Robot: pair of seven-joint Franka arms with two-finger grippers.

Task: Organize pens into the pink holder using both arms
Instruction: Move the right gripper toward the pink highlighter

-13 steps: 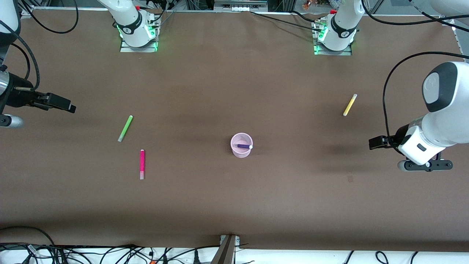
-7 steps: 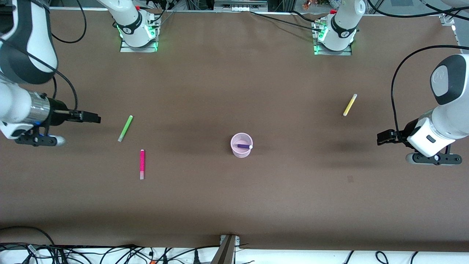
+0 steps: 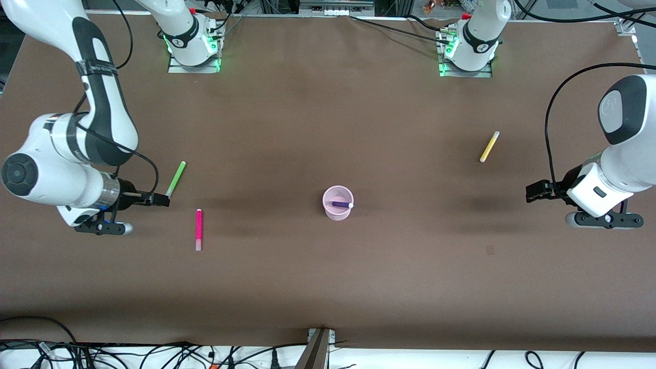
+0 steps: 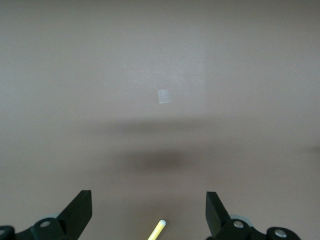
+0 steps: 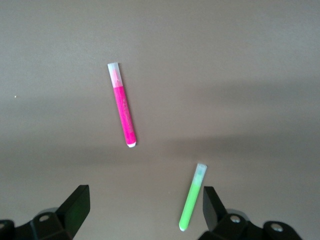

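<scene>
Front view: brown table (image 3: 328, 102), cables along its edges. Purple pen in holder (image 3: 337, 203); green pen (image 3: 175, 179), pink pen (image 3: 199, 229), yellow pen (image 3: 489, 146) lie flat. Right gripper (image 3: 163, 200), by the green pen, and left gripper (image 3: 533, 191) gape empty.

Front view: high camera facing both arm bases, covering the whole table (image 3: 328, 287). Both wrist views look steeply down at the tabletop from close above it. Right wrist and front views share the green pen (image 5: 192, 197) and magenta pen (image 5: 123, 106); left wrist and front views share the yellow pen (image 4: 156, 230), lower centre.
</scene>
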